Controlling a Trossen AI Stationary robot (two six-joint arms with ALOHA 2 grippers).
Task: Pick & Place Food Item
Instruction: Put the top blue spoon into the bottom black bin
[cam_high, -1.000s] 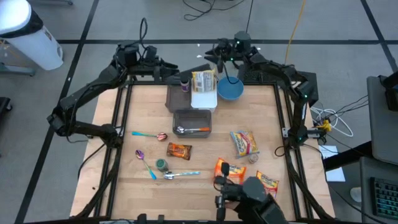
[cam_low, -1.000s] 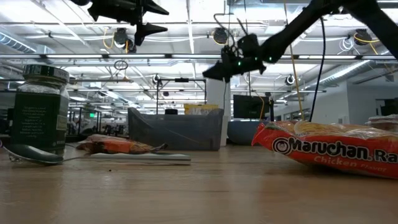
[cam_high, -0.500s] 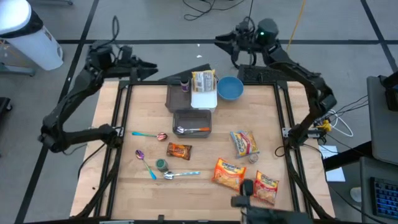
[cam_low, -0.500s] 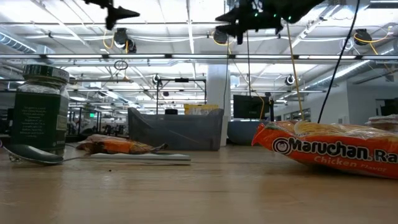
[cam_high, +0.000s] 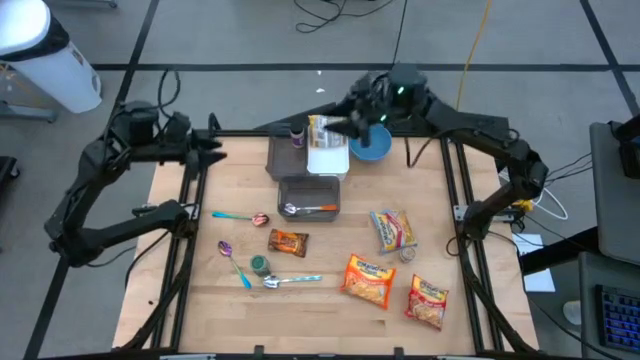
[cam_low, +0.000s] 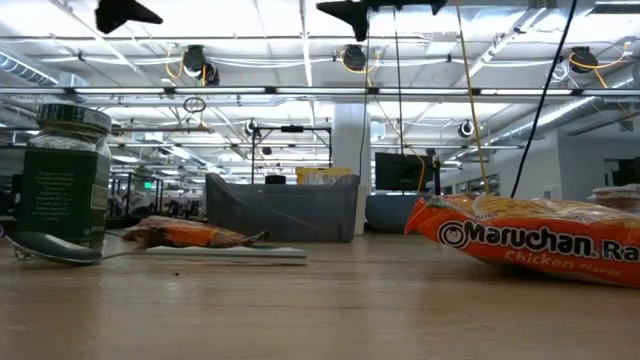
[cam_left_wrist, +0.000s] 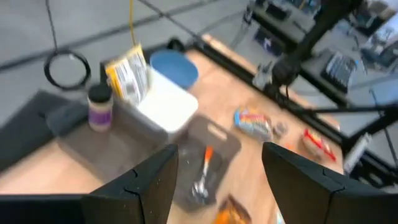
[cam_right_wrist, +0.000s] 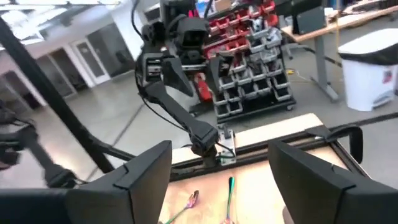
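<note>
- We note both arms raised off the table with nothing held; no food item is engaged yet.
- Left gripper (cam_high: 215, 150) hangs past the table's 10 o'clock edge, fingers spread with nothing between them (wrist view shows the gap clearly).
- Right gripper (cam_high: 340, 125) hovers at 12 o'clock over the white container (cam_high: 327, 158) beside the blue bowl (cam_high: 372, 146), fingers apart and empty.
- Candidate items: ramen packet (cam_high: 369, 281) at 5 o'clock, a second packet (cam_high: 428, 301) just beside it, snack bag (cam_high: 392, 230) at 3 o'clock.
- We judge a good pick needs a descent straight over one packet's middle, jaws across its narrow side, clear of its neighbour.
</note>
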